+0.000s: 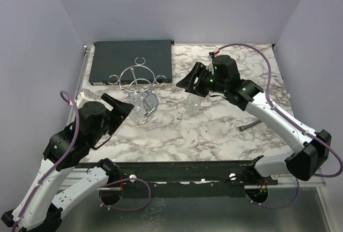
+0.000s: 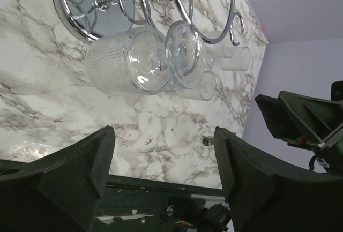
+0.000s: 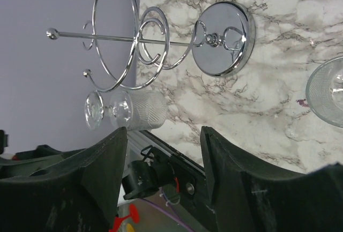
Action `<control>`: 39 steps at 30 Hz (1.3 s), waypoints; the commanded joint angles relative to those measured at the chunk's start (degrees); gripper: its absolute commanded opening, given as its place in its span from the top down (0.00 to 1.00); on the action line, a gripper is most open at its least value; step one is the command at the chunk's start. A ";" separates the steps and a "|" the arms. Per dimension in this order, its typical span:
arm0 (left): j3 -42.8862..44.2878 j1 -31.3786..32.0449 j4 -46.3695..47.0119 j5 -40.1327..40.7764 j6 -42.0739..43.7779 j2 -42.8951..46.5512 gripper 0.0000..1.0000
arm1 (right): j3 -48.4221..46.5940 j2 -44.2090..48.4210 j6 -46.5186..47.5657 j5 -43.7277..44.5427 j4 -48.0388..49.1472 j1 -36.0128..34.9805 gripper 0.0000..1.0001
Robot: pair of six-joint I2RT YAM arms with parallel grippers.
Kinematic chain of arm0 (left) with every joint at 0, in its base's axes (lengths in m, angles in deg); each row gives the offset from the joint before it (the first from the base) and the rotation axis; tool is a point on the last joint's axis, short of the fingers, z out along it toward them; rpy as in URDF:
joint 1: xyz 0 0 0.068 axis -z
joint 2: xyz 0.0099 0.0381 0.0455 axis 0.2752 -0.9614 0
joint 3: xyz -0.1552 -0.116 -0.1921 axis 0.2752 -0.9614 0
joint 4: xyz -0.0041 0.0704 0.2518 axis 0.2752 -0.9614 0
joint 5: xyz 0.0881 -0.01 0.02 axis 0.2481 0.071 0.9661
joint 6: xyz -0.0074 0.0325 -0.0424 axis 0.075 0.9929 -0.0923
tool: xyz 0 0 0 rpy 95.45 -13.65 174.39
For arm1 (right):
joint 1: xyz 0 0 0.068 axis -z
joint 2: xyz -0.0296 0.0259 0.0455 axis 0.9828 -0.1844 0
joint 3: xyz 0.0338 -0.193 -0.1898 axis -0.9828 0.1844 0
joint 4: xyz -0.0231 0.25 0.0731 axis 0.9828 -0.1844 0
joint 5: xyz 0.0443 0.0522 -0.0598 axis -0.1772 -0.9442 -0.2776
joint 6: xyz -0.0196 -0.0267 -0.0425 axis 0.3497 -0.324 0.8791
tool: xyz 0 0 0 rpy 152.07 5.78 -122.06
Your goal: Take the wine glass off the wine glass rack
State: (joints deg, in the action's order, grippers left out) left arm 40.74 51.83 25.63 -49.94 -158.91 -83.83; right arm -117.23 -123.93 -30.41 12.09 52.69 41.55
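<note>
Wine glass (image 2: 134, 63) hangs from the wine glass rack (image 3: 222, 42); left pincer (image 2: 163, 141) and right pincer (image 3: 163, 135) both gape, seemingly clear of it.

The wine glass rack (image 3: 225, 44) is gleaming as chrome wire, its round disc base polished like a mirror and throwing back the loops above it. The wine glass (image 2: 128, 63) hanging from it is showing clear glass: a bowl cut with a fine ribbed pattern and a smooth, glossy foot. Under the rack, the table (image 1: 214, 135) is looking like white marble veined in grey, smooth with a soft sheen. Behind the rack, a dark grey box (image 1: 118, 55) is looking matt. My left fingers (image 2: 69, 173) and right fingers (image 3: 241, 178) are showing matt black plastic, faintly grained.
</note>
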 commanded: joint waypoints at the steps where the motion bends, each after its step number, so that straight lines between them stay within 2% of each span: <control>1: -7.82 0.10 8.47 -3.06 -12.04 4.27 0.23 | 1.28 1.91 -2.03 2.98 4.63 -0.24 0.37; 5: -12.08 0.10 13.44 -2.07 -16.66 6.78 0.31 | 0.85 2.10 -1.88 3.94 4.70 -0.23 0.36; 10: -14.43 0.15 17.34 -1.19 -18.74 7.68 0.35 | -0.19 2.52 -1.37 5.04 4.42 -0.24 0.36; 14: -16.20 0.10 18.23 0.08 -21.10 8.09 0.42 | -0.54 2.81 -1.36 5.46 4.60 -0.27 0.36; 19: -18.54 0.06 20.27 2.72 -23.82 9.28 0.45 | -0.38 3.35 -1.57 5.20 4.89 -0.24 0.36; 27: -20.35 0.05 24.08 4.62 -24.08 7.60 0.51 | -0.47 3.82 -1.29 5.73 4.35 -0.30 0.36; 35: -20.56 0.15 24.45 7.55 -23.95 7.27 0.61 | -0.56 4.04 -1.12 5.66 4.23 -0.28 0.35; 39: -20.79 0.14 24.41 8.21 -23.58 6.91 0.62 | 0.01 4.51 -1.29 5.68 4.41 -0.31 0.35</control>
State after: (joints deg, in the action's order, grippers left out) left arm 20.43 51.83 49.08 -44.68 -182.91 -76.53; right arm -116.79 -121.27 -32.05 16.26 56.34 41.55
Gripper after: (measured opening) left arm 0.385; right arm 0.645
